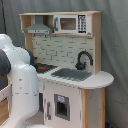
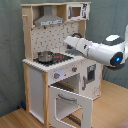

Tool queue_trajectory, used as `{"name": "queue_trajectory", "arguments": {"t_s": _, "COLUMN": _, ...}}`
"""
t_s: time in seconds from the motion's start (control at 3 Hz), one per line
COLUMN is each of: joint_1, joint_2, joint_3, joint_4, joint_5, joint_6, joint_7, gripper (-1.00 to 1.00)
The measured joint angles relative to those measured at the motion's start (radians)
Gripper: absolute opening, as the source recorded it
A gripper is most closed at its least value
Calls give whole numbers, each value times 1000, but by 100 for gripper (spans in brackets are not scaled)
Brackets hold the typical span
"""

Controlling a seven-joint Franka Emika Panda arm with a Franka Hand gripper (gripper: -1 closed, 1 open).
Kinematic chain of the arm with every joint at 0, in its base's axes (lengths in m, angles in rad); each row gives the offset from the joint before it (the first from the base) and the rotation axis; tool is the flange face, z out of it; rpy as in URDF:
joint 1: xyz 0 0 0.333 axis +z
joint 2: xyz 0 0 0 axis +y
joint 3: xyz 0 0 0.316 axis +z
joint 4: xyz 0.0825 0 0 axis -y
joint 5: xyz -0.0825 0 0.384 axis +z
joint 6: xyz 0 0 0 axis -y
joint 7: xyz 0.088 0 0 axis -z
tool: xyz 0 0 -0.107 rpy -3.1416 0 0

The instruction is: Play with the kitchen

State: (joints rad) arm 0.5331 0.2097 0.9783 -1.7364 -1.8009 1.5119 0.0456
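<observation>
Pot (image 2: pixel 44 55) on kitchen (image 2: pixel 50 75) stovetop (image 2: pixel 56 58), contents unseen; oven door (image 2: pixel 70 101) open; hand state indiscernible.

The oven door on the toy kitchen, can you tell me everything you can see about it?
The oven door is white with a see-through window in the middle. In the second exterior view it hangs open, swung down and forward from hinges along its bottom, below the knobs and the stovetop. Nothing touches it; the robot arm reaches in higher up.

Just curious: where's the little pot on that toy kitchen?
In the second exterior view, the pot sits on the stovetop, at its left, below the hood.
</observation>
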Motion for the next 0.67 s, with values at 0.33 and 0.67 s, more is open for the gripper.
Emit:
{"name": "queue_trajectory", "arguments": {"t_s": 0.33, "joint_1": -13, "joint_2": -42, "joint_3": 0, "joint_4": -60, "joint_5": 0, "joint_6": 27, "joint_7": -73, "gripper": 100}}
{"name": "queue_trajectory", "arguments": {"t_s": 0.67, "joint_1": -12, "joint_2": -99, "joint_3": 1, "joint_4": -144, "joint_5": 0, "joint_6": 38, "joint_7": -85, "gripper": 100}}
